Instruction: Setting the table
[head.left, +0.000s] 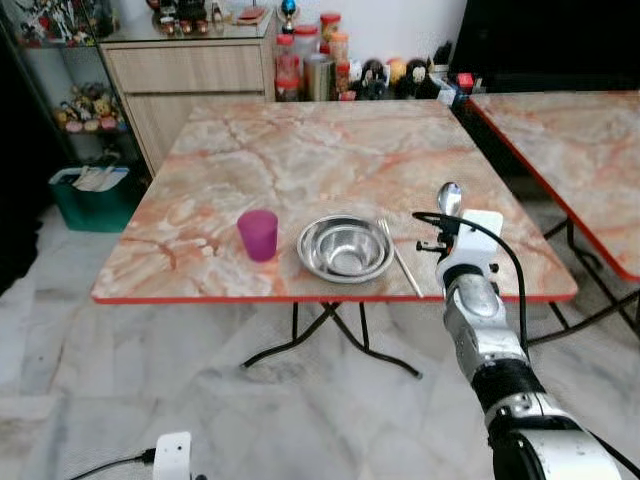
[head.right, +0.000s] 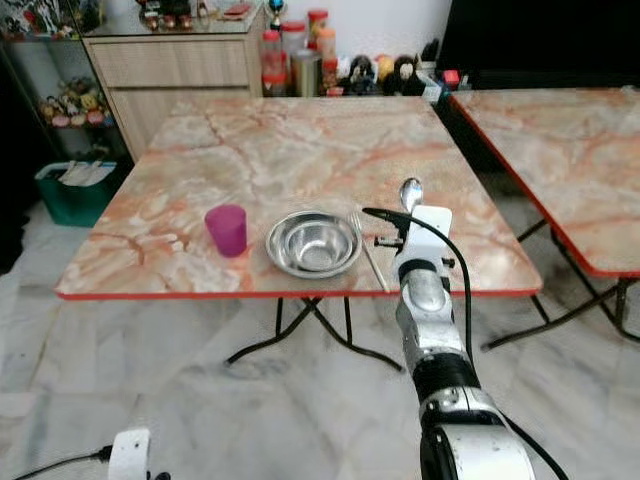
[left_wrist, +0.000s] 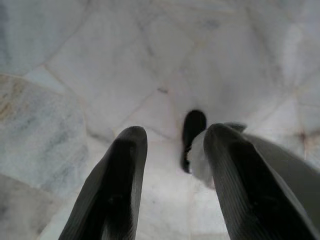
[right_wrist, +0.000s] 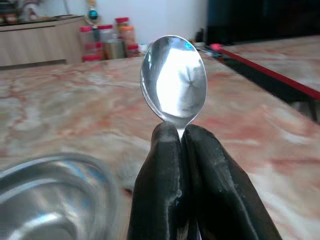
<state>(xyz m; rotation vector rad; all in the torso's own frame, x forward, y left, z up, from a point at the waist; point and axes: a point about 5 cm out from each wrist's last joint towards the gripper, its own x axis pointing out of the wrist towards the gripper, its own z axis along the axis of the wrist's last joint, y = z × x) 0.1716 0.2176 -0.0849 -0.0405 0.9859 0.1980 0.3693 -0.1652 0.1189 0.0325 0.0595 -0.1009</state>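
Observation:
A steel bowl (head.left: 345, 248) sits near the front edge of the marble table (head.left: 300, 160), with a purple cup (head.left: 259, 235) to its left and a fork (head.left: 399, 257) lying just to its right. My right gripper (right_wrist: 181, 145) is shut on a metal spoon (right_wrist: 174, 80), whose bowl (head.left: 449, 198) sticks up above the table to the right of the fork. The spoon hangs clear of the tabletop. My left gripper (left_wrist: 172, 145) hangs low over the floor, open and empty.
A second marble table (head.left: 570, 150) stands at the right with a gap between the two. Jars and bottles (head.left: 320, 60) line the wall behind, beside a wooden cabinet (head.left: 190, 75). A green bin (head.left: 92, 195) sits on the floor at the left.

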